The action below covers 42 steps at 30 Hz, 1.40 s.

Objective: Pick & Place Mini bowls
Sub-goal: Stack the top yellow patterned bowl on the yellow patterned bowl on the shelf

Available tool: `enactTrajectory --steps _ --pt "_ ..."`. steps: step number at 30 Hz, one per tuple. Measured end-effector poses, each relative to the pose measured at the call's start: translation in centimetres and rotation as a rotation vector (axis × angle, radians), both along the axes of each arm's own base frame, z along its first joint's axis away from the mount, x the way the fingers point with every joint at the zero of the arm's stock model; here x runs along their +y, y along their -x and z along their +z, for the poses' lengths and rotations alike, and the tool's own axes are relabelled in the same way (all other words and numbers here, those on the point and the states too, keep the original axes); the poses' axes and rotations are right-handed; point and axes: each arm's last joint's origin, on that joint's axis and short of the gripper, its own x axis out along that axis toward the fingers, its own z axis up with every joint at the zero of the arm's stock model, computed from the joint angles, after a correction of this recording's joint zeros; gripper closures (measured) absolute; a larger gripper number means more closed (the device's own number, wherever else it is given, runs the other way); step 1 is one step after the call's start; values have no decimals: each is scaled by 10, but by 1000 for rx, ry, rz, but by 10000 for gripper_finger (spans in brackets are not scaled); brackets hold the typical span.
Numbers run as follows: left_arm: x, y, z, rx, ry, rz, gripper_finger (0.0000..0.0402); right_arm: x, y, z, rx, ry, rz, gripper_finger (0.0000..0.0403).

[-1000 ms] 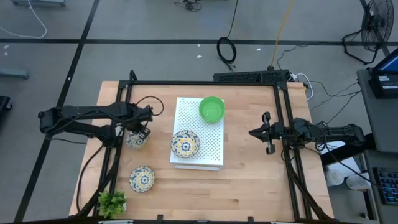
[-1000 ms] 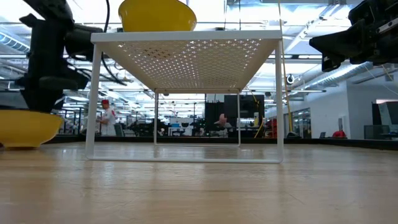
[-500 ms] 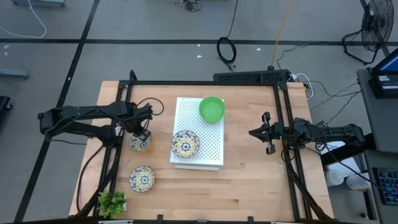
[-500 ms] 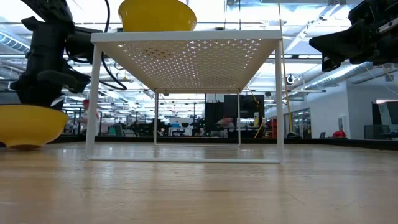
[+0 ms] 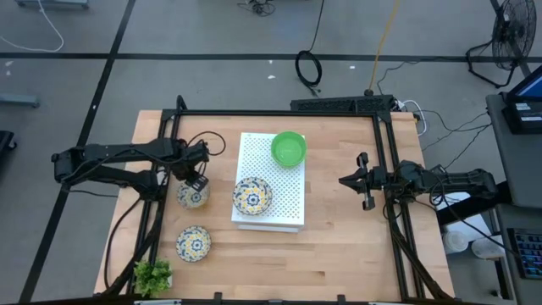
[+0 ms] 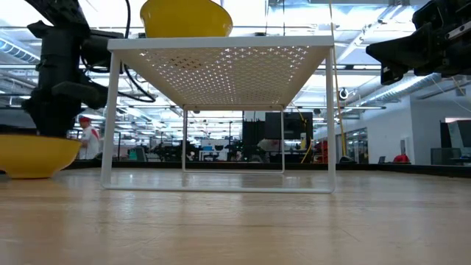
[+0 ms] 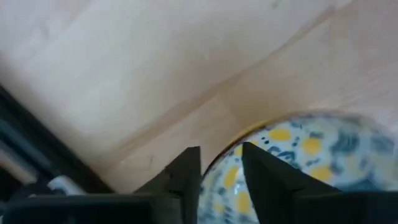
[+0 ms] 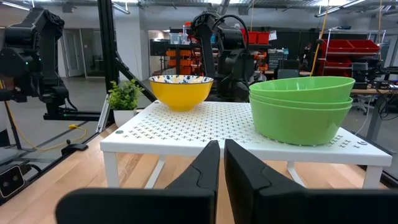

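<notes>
My left gripper (image 5: 196,181) stands over the table's left part, partly open around the rim of a cream bowl with blue-and-yellow pattern (image 5: 191,196); the low view shows that bowl's yellow outside (image 6: 33,153). A second patterned bowl (image 5: 252,196) and a stack of green bowls (image 5: 288,148) sit on the white perforated board (image 5: 284,199). The third patterned bowl (image 5: 193,244) rests on the table nearer the front. My right gripper (image 5: 345,180) hovers shut to the right of the board, touching nothing; in the right wrist view it points at the board (image 8: 205,124) and the green stack (image 8: 301,109). My left gripper (image 7: 221,171) straddles the patterned bowl's rim (image 7: 219,163) on the side toward the far edge, one finger (image 7: 264,177) inside the bowl and one (image 7: 185,177) outside. It comes from above, pointing down. In the low view the bowl stands upright with its base at tabletop level.
The board stands on thin white legs (image 6: 107,118) with open space beneath it. A small leafy plant (image 5: 152,275) sits at the near left corner. A black frame (image 5: 279,113) borders the table. Bare wood lies between the board and my right gripper.
My left gripper, partly open around the patterned bowl's rim, has moved a little toward the near edge and toward the board, moving the bowl along. The right arm has kept still.
</notes>
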Motion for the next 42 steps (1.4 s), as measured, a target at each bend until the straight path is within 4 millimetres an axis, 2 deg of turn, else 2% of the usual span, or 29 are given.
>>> enactTrajectory --steps 7,12,16,21,29,34,38,42 --pt "-2 3 0 30 13 -12 191 0 0 0 0 0 0 391" --pt "-2 3 0 30 19 -15 175 0 0 0 0 0 0 390" --pt "-3 3 0 28 45 14 192 0 0 0 0 0 0 392" --pt "-3 4 0 39 49 31 232 0 0 0 0 0 0 388" --pt "-5 9 -14 54 70 27 325 0 0 0 0 0 0 391" --pt "-6 9 -12 32 105 -2 381 0 0 0 0 0 0 390" --pt "-6 6 -5 5 96 -9 386 0 0 0 0 0 0 390" --pt "-2 2 9 -33 7 -18 387 0 0 0 0 0 0 392"
